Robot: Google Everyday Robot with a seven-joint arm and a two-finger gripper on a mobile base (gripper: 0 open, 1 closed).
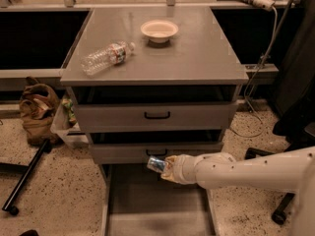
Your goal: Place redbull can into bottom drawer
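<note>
The redbull can (156,163), slim and silver-blue, is held lying sideways in my gripper (165,167), which is shut on it. The can hangs just in front of the middle drawer's handle and above the back of the bottom drawer (147,205), a wide shallow grey tray pulled out toward the camera. My white arm (246,171) reaches in from the right. The fingers are mostly hidden behind the beige wrist cover.
On the cabinet top (197,58) lie a clear water bottle (106,57) and a white bowl (159,30). A brown bag (37,109) and a black pole (24,173) are on the floor at left. A chair base (283,210) stands at right.
</note>
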